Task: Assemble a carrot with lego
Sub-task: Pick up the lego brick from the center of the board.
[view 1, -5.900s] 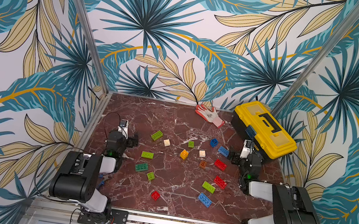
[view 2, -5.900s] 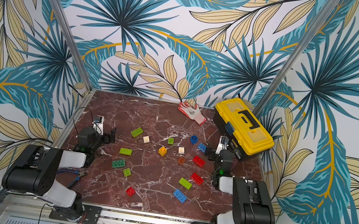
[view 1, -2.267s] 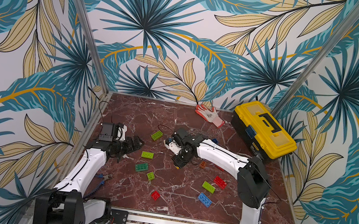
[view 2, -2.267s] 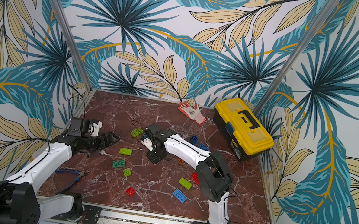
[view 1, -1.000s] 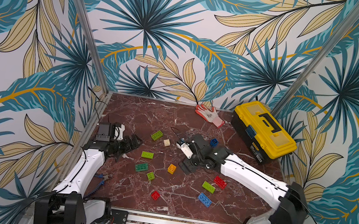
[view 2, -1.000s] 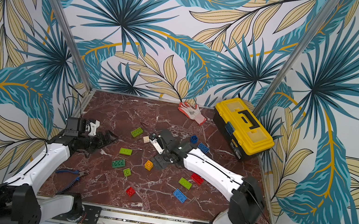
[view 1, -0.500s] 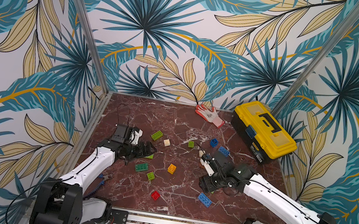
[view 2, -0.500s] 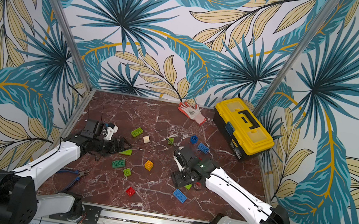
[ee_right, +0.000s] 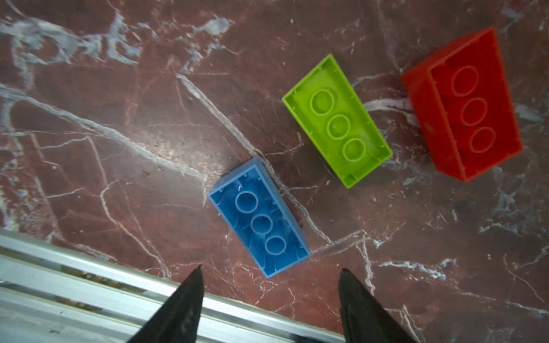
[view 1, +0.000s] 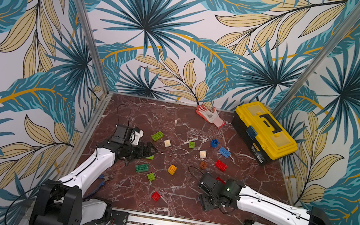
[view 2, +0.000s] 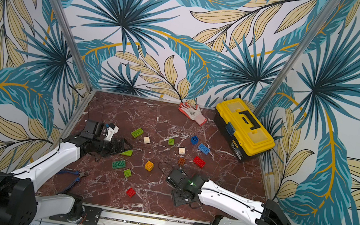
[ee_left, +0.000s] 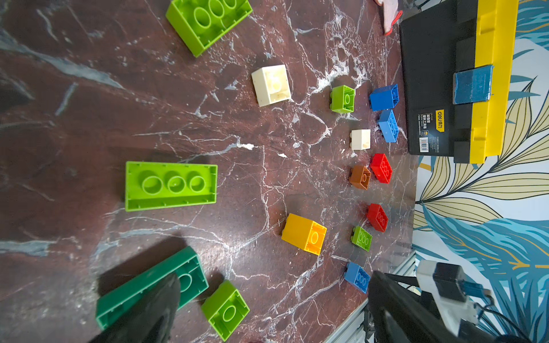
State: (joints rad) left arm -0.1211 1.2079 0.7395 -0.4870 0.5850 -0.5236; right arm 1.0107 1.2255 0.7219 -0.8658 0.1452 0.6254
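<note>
Blue brick (ee_right: 258, 218) sat just ahead of right gripper (ee_right: 270, 268), parted and empty; likely needed squaring across its width. Left gripper (view 1: 150, 149) gaped.

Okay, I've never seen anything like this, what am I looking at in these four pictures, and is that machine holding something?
It is a robot with two white arms, each ending in a two-fingered pincer. Two pictures look down on the whole marble table from above; the other two come from cameras on the wrists. Scattered on the table are lego bricks in several colours, plus a yellow toolbox, a glove and pliers. The left pincer stands open near a lime green brick. The right pincer is open too, with a blue brick just ahead of it. Neither holds anything.
</note>
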